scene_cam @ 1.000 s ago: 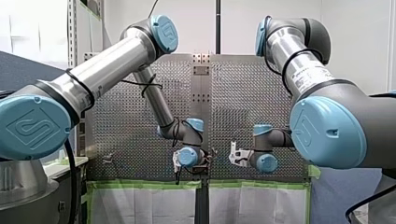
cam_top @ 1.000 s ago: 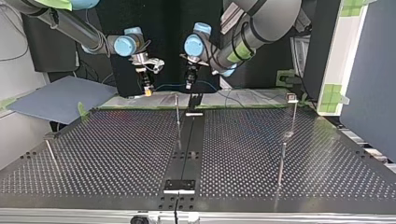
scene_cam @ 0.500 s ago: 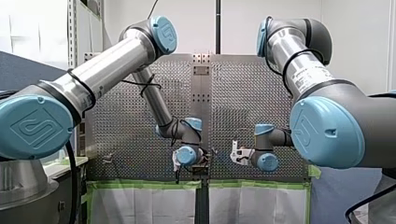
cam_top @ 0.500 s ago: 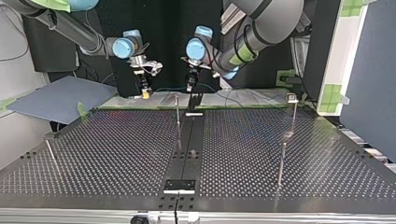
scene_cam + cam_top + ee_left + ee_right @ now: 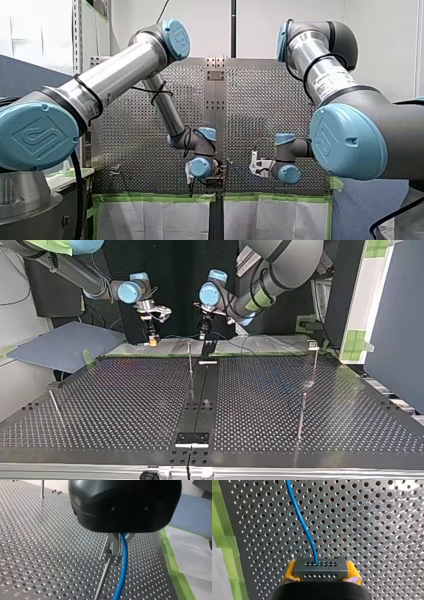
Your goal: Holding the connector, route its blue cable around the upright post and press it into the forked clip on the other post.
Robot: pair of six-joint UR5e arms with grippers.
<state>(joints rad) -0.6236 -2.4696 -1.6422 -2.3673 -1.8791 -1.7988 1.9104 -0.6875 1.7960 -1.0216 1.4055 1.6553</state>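
Observation:
In the right wrist view my right gripper (image 5: 321,573) is shut on a dark grey connector (image 5: 320,566), its yellow pads (image 5: 289,572) on either side. The blue cable (image 5: 302,522) leaves the connector and runs ahead over the perforated plate. My left gripper (image 5: 113,555), black with metal fingers, is shut on the blue cable (image 5: 123,567), just above a thin upright post (image 5: 103,581). In the top view my right gripper (image 5: 152,337) hangs at the left and my left gripper (image 5: 202,332) beside it, the cable (image 5: 177,334) strung between them behind the middle post (image 5: 190,362).
More thin posts stand on the perforated table: two at the top view's right (image 5: 314,362) (image 5: 301,415), the farther one with a small block on top, and one at its left (image 5: 54,402). Green tape (image 5: 172,562) and white sheeting line the table's edge near the grippers.
My right gripper has carried the connector toward the top view's left, away from my left gripper, drawing out the cable. My left gripper has barely moved.

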